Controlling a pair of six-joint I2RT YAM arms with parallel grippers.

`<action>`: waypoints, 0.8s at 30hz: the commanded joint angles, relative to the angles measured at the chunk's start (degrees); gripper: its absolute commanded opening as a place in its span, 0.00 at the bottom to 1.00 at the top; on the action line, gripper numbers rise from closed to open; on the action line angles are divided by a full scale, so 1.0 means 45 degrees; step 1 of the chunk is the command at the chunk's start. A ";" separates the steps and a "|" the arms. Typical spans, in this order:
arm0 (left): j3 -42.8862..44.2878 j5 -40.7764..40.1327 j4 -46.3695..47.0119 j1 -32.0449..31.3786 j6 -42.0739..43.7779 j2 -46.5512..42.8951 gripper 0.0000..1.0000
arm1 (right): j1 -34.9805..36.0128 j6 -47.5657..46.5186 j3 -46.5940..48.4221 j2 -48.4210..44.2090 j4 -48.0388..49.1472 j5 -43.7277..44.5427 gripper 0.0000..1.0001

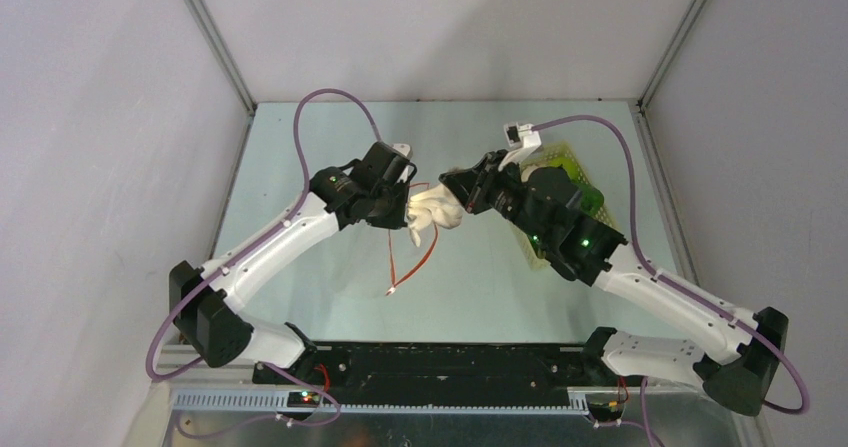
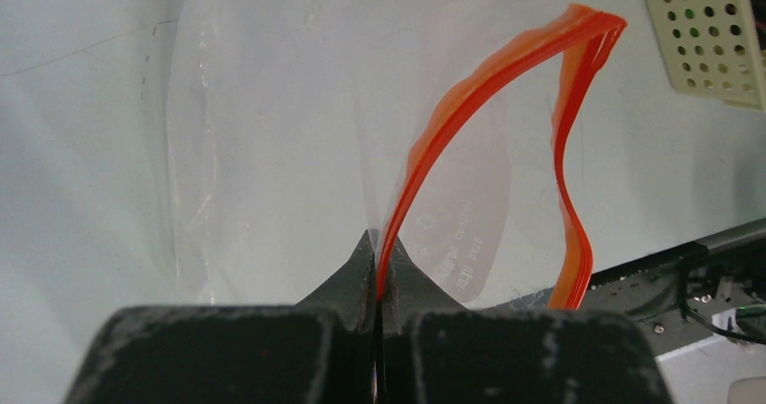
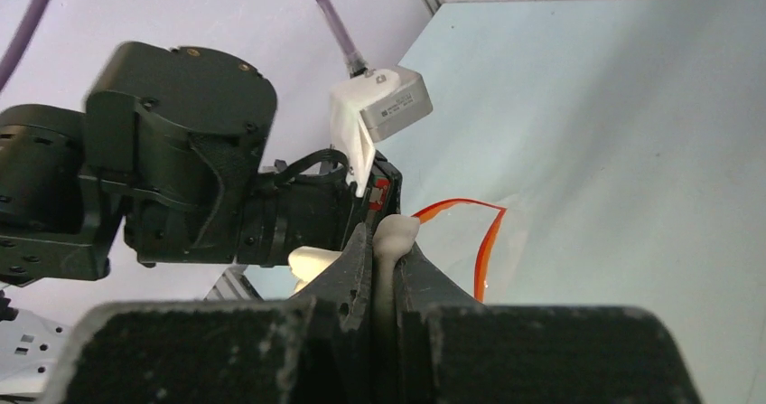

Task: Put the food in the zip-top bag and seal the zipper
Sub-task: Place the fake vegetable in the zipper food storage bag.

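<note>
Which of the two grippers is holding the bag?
The left gripper, shut on the orange zipper of the bag; the right gripper pinches white food instead.

Non-task stuff: pale green surface [image 1: 480, 287], matte, boxed in by white walls [image 1: 450, 27] left, right and back. Aluminium posts [image 1: 215, 42] run up the back corners. Pale yellow perforated basket [image 1: 563, 154] sits back right on the surface, mostly covered from above. Left wrist view shows one corner, round holes in rows. Black rail [image 1: 450, 362] along the near edge, grey slotted duct [image 1: 240, 399] just in front.
</note>
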 commanded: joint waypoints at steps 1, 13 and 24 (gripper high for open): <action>0.0007 0.0517 0.0289 0.0021 -0.0125 -0.0715 0.00 | 0.0289 0.0391 -0.0138 0.0359 0.1176 0.0542 0.00; -0.0057 0.0786 0.0410 0.0216 -0.0117 -0.1230 0.00 | 0.0660 0.0238 -0.0594 0.0927 0.0601 0.2110 0.00; -0.0123 0.1006 0.0588 0.0375 -0.0103 -0.1399 0.00 | 0.1522 -0.0816 -0.0193 0.1676 -0.0477 0.4924 0.00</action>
